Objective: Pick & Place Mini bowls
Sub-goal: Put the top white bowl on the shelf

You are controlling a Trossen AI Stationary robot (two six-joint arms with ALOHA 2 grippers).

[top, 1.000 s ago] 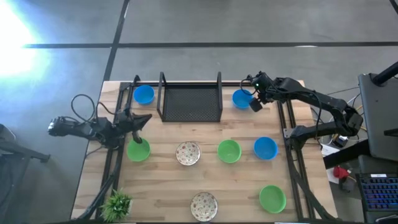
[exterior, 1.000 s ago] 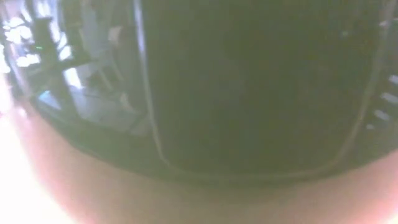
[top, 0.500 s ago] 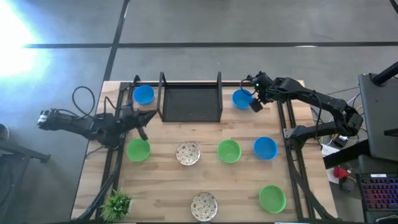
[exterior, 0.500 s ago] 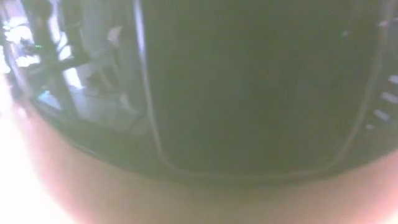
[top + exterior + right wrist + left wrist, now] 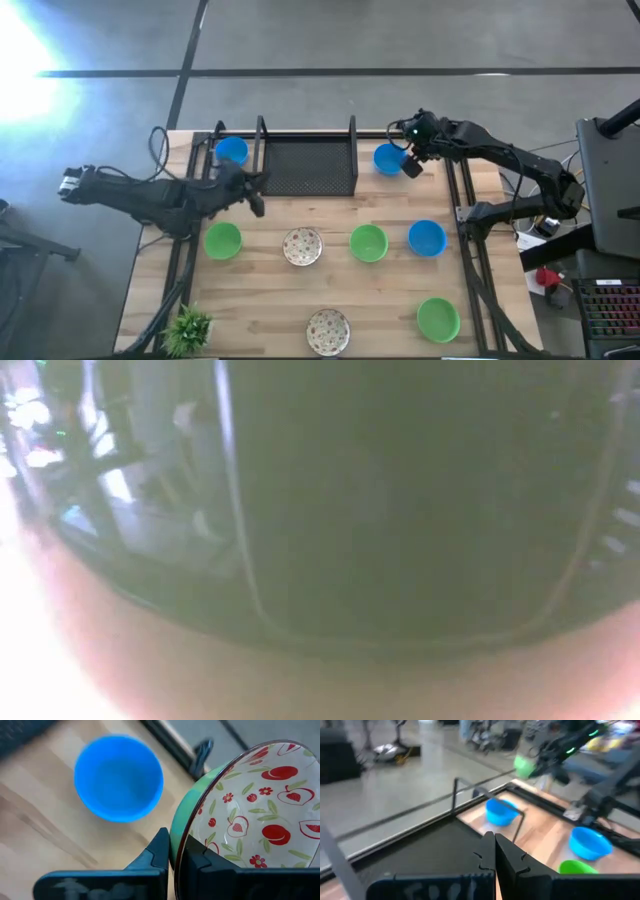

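Observation:
My right gripper (image 5: 411, 164) hovers at the far right of the table, shut on a mini bowl (image 5: 240, 815) that is white with red fruit and flowers inside and green outside. A blue mini bowl (image 5: 387, 158) sits on the table just beside and below it. My left gripper (image 5: 256, 196) is shut and empty, raised over the near left corner of the black wire tray (image 5: 307, 165). Several more mini bowls rest on their bases: blue (image 5: 231, 151), green (image 5: 222, 240), patterned (image 5: 302, 246), green (image 5: 368, 242), blue (image 5: 427, 238), patterned (image 5: 328, 330), green (image 5: 438, 318). My right gripper holds the patterned bowl by its rim (image 5: 178, 849), one finger on the green outer wall (image 5: 159, 854) and one on the patterned inside (image 5: 196, 860). The fingers slant down from above. The bowl is tipped up on edge, clear of the table, next to the blue bowl (image 5: 119, 777).
A small spiky green plant (image 5: 188, 327) stands at the near left corner. The tray's upright wire ends (image 5: 262, 150) rise beside my left gripper. Black frame rails (image 5: 465, 215) run along both table sides. Something dark and close fills the low view.
My left gripper has risen from above the green bowl at the left and gone toward the table's far and right side, up to the tray's near left corner, tipping toward level. It stays shut and empty. The green bowl stays on the table.

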